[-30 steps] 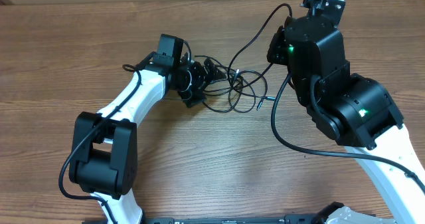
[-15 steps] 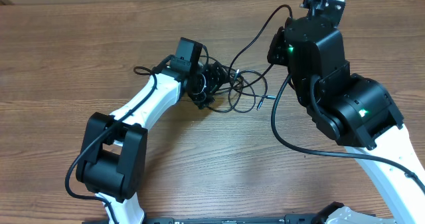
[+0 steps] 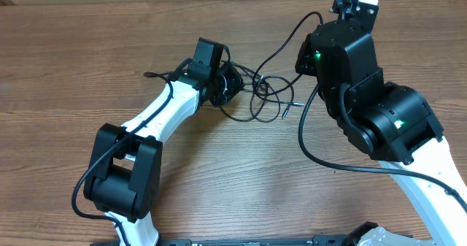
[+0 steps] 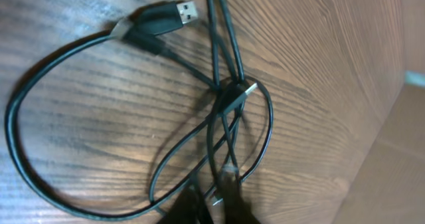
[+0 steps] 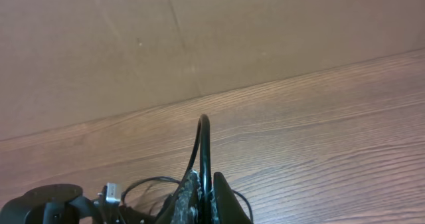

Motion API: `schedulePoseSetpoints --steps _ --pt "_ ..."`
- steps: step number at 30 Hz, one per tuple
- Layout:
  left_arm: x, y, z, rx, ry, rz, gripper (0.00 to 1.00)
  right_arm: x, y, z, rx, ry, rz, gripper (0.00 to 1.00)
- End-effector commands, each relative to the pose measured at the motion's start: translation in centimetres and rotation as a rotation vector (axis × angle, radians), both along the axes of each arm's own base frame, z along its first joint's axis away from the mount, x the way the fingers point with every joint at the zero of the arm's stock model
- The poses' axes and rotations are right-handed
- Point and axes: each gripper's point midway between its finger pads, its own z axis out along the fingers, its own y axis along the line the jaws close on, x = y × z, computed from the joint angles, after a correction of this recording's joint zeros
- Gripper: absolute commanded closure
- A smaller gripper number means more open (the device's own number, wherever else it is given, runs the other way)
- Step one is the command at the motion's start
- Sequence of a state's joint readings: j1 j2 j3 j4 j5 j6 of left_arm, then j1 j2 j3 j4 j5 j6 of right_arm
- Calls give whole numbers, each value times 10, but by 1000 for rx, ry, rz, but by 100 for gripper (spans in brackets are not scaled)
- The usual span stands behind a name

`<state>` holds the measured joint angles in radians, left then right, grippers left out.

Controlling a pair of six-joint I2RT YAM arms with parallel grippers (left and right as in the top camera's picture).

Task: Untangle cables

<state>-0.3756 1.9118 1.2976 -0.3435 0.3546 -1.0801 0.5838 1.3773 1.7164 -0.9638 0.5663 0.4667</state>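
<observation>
The cables (image 3: 267, 98) are thin black cords lying tangled in loops on the wooden table (image 3: 219, 173), between the two arms. In the left wrist view, two USB plugs (image 4: 180, 12) (image 4: 242, 93) show among crossing loops. My left gripper (image 4: 212, 205) is shut on cable strands at the tangle's left side (image 3: 232, 82). My right gripper (image 5: 207, 199) is shut on one black cable (image 5: 205, 144), which rises between its fingers and arcs over. In the overhead view that cable (image 3: 281, 47) runs from the right arm (image 3: 350, 71) down to the tangle.
A small jack plug (image 3: 289, 109) sticks out at the tangle's right edge. A brown wall (image 5: 199, 38) borders the table's far side. The right arm's own thick black wire (image 3: 314, 151) hangs over the table near the front right.
My left gripper moved right into the tangle, then went from open to shut on strands. The loops stayed almost where they were. The right arm stayed put.
</observation>
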Motion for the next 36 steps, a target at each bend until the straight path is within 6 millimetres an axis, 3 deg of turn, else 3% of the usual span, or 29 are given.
schedulePoseSetpoints --steps 1,3,6,11,12,15,21,29,36 --pt "1 3 -4 47 -38 -47 96 -4 -16 11 -18 -33 -60 96" --pt "2 9 -3 61 -43 -56 96 -4 -30 7 -32 -21 -116 96" --pt "1 36 0 125 -58 -82 96 -1 -69 2 -50 6 -238 96" --pt "-12 116 7 337 -11 -33 96 3 -151 2 -61 15 -460 96" --pt "-16 149 16 417 -15 -17 96 1 -182 4 -73 11 -537 96" --pt "-19 180 34 456 -45 -7 96 -3 -220 10 -92 4 -610 96" --pt "-25 199 59 475 -97 -15 96 -12 -264 14 -96 -4 -705 96" --pt "-48 241 52 651 43 158 96 -39 -321 17 -76 -19 -889 96" --pt "-48 237 59 633 24 160 96 -48 -340 11 -30 -13 -926 96"
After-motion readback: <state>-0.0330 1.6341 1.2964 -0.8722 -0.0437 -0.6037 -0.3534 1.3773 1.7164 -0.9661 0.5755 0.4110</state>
